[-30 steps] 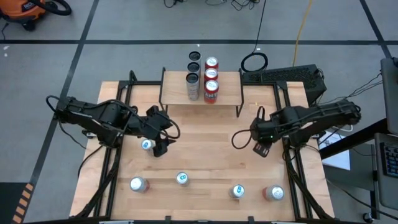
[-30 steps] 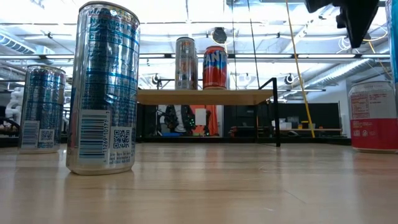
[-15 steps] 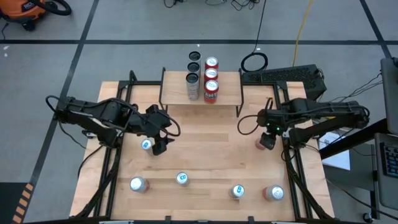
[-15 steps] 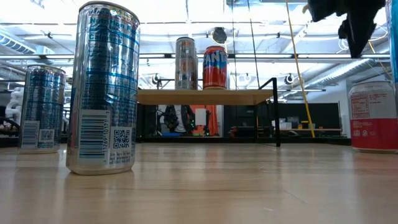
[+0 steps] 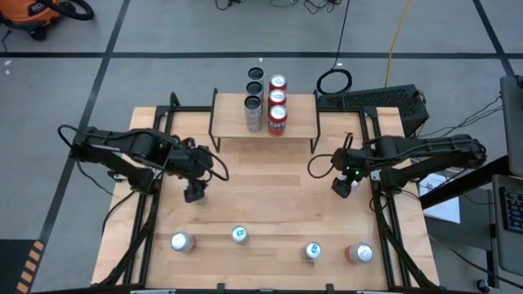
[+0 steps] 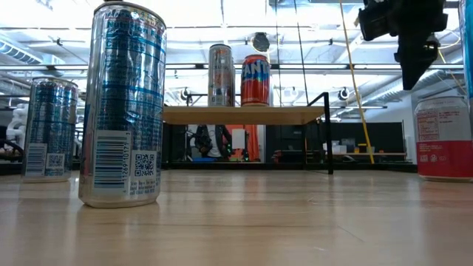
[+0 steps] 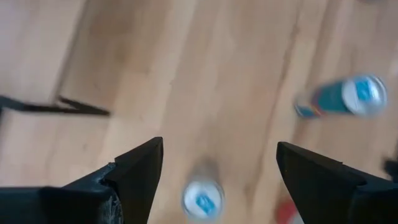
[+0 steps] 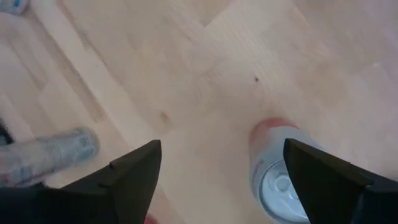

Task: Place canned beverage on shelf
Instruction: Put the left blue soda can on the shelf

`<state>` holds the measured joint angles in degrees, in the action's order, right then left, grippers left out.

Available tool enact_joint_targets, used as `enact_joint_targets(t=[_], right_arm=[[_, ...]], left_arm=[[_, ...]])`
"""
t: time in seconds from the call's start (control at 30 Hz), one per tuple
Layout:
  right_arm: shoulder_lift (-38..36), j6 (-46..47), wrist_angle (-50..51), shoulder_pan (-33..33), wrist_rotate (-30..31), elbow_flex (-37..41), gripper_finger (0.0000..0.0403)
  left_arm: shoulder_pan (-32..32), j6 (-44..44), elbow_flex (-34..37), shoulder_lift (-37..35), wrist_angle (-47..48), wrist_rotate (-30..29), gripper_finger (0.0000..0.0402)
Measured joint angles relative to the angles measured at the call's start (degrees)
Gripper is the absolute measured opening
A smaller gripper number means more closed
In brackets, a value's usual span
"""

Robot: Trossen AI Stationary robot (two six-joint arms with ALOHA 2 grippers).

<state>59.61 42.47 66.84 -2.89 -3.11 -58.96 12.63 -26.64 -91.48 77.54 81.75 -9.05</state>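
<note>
Left pincer point(image 5: 192, 194): fingers spread wide, nothing between them. It has shifted since a second ago, so that it now covers the blue-topped can that showed just beside it then; in its wrist view a blurred blue-topped can point(image 7: 203, 200) sits below the gap between the fingers. The fingers do not touch it.

Right pincer point(image 5: 341, 187): fingers apart, empty, above the right side of the wooden surface point(image 5: 270, 204). A second ago it sat slightly lower in the high view, the arm angled differently; the arm has since swung and stretched out straighter. Its wrist view shows a red-and-white can point(image 8: 280, 177) standing upright below it, silver lid with pull tab, cut off at the picture's edge.

Shelf point(image 5: 294, 122): light wooden board on thin black metal legs, at the far middle of the surface. On it stand three silver cans point(image 5: 253, 113) and three red cans point(image 5: 278, 106) in two short rows; unchanged.

Near edge, unchanged: silver-lidded can point(image 5: 181, 242), blue-topped can point(image 5: 239, 234), another blue-topped can point(image 5: 313, 251), red can point(image 5: 360, 254). All smooth metal cylinders, upright.

Low view: the nearest tall can point(image 6: 123, 103) has dented silver-blue walls and a barcode. Label text is mostly unreadable.
</note>
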Motion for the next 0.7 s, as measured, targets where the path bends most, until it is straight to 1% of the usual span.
enact_joint_targets(t=[0.07, 0.1, 0.13, 0.17, 0.2, 0.3, 0.37, 0.47, 0.57, 0.7], right_arm=[[0.6, 0.4, -0.7, -0.4, 0.5, 0.0, 0.0318], [0.9, 0.4, -1.1, -0.6, 0.8, 0.0, 0.0318], [1.1, 0.4, -1.2, -0.7, 0.9, 0.0, 0.0318], [1.2, 0.5, -1.2, -0.9, 0.9, 0.0, 0.0318], [1.3, 1.0, -1.5, -1.1, 0.9, 0.0, 0.0318], [1.3, 3.1, -2.3, -2.0, 0.8, 0.0, 0.0318], [1.3, 3.8, -3.1, -2.5, 0.3, 0.0, 0.0318], [1.2, 5.0, -4.0, -3.5, 0.2, 0.0, 0.0318], [1.2, 5.1, -5.2, -4.2, 0.8, 0.0, 0.0318], [1.2, 5.1, -6.9, -4.4, 1.8, 0.0, 0.0318]], left_arm=[[-0.5, -0.5, 0.0, -0.5, 2.0, 3.2, 0.031], [-0.7, -1.8, 0.0, -0.5, 3.7, 3.5, 0.0309], [-0.7, -3.9, 0.0, -0.5, 6.0, 2.4, 0.0309], [-0.6, -6.3, 0.0, -0.6, 8.0, -0.5, 0.0309], [-0.5, -7.5, 0.6, -1.1, 8.0, -2.7, 0.0309], [-0.6, -8.0, 4.8, -5.5, 4.8, -2.9, 0.0309], [-0.9, -8.1, 7.6, -8.2, 3.0, -0.2, 0.0309], [-1.3, -9.1, 12.4, -11.1, 3.5, 4.2, 0.0309], [-1.3, -9.0, 16.6, -14.3, 2.4, 5.8, 0.0309], [-0.8, -6.7, 21.2, -15.2, -0.5, 7.6, 0.0309]])
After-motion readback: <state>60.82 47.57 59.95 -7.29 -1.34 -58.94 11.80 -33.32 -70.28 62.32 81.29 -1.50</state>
